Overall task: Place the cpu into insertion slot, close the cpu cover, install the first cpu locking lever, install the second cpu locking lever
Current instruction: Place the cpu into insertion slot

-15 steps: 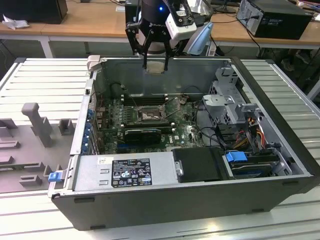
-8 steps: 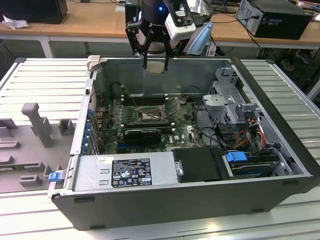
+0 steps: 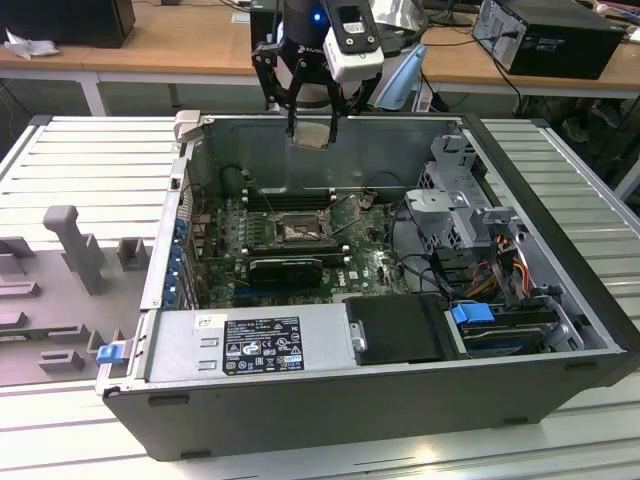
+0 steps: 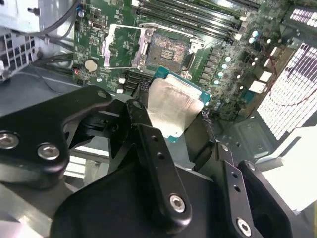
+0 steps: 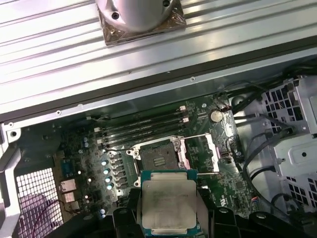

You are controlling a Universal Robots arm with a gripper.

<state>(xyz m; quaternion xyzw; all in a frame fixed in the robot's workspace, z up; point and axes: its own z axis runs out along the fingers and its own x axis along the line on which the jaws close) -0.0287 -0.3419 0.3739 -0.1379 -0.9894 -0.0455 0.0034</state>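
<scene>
The gripper [image 3: 314,128] hangs above the open computer case [image 3: 400,150], over its far wall in the exterior view, with its two black fingers [image 4: 143,116] pinching the cpu [image 3: 312,135] by two opposite edges. The chip sits flat between the fingertips, silver-grey metal top facing the wrist cameras, and its green edge shows around the metal in both wrist views [image 4: 173,106] [image 5: 168,206]. It hangs free in the air, well apart from anything inside the case. Below and ahead of the gripper lies the green motherboard [image 3: 370,250], and on it the insertion slot [image 3: 300,228], a square black socket with a metal rim. The slot's inner field is bare in both wrist views [image 4: 168,49] [image 5: 157,156], so the chip is not yet seated. The cpu cover [image 4: 121,47] is swung open: its thin metal frame with a square window stands just beside the slot, on the side towards a round coin battery [image 4: 90,64], and shows again in the first wrist view [image 5: 200,151]. On the slot's other flank, further out from the gripper, run the long narrow memory slots [image 4: 198,20]. The case rests on a ribbed metal table [image 3: 90,160], nearer the exterior camera than the gripper
</scene>
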